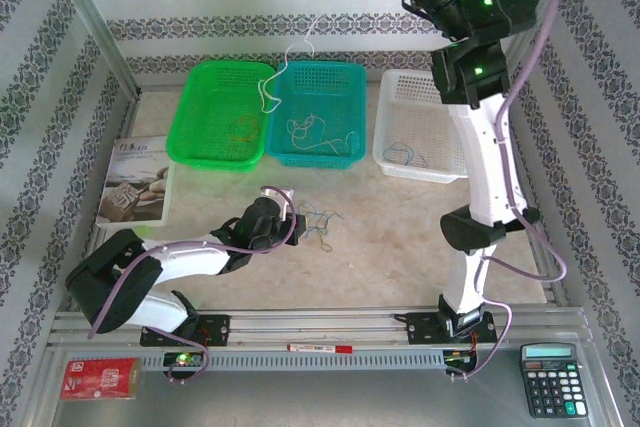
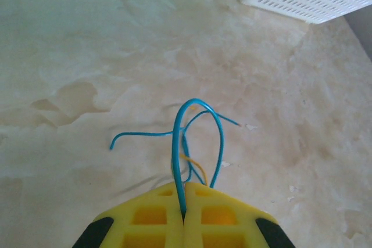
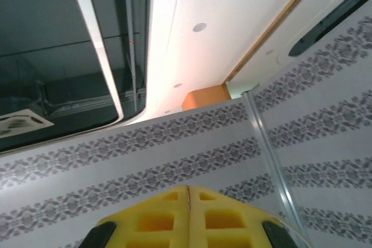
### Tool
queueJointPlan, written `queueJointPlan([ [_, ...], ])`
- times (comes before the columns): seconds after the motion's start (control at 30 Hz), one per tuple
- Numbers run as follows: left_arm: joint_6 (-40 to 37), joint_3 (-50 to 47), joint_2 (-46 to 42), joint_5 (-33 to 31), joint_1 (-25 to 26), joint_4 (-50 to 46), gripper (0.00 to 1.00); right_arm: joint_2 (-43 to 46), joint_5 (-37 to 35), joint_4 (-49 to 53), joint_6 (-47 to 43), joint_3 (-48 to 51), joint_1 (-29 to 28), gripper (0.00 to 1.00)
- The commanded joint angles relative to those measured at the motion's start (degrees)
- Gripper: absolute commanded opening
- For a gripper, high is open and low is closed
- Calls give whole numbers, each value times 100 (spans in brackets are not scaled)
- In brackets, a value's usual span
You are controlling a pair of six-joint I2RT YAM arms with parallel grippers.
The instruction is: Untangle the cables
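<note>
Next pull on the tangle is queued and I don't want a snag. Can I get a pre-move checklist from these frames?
1. Grip: ok. The left hand is shut on the thin blue wire.
2. Separation: not ok. The blue wire crosses the thin yellow wire just ahead of that hand.
3. Other arm: ok. The right hand is shut and raised high. It holds the thin whitish wire.
4. Loose strand: the right hand holds the top end. The thin whitish wire hangs where the green plastic basket meets the teal plastic basket.
5. Pull path: ok. The pale marbled tabletop ahead of the left hand is bare.
</note>
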State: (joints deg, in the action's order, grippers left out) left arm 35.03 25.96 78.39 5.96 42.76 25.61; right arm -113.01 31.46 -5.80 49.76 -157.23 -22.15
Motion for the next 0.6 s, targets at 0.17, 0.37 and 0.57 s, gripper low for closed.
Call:
queueJointPlan([
  [0.17, 162, -182, -574, -25, 51, -437, 0, -855, -72, -247, 205, -275, 247, 0],
  [0.37, 176, -216, -728, -62, 51, -528, 0, -1355, 481, -233, 298, 126, 366, 0],
  [0.57, 189, -252, -791, -101, 57, -574, 0, -1388, 602, -152, 119, 461, 380, 0],
])
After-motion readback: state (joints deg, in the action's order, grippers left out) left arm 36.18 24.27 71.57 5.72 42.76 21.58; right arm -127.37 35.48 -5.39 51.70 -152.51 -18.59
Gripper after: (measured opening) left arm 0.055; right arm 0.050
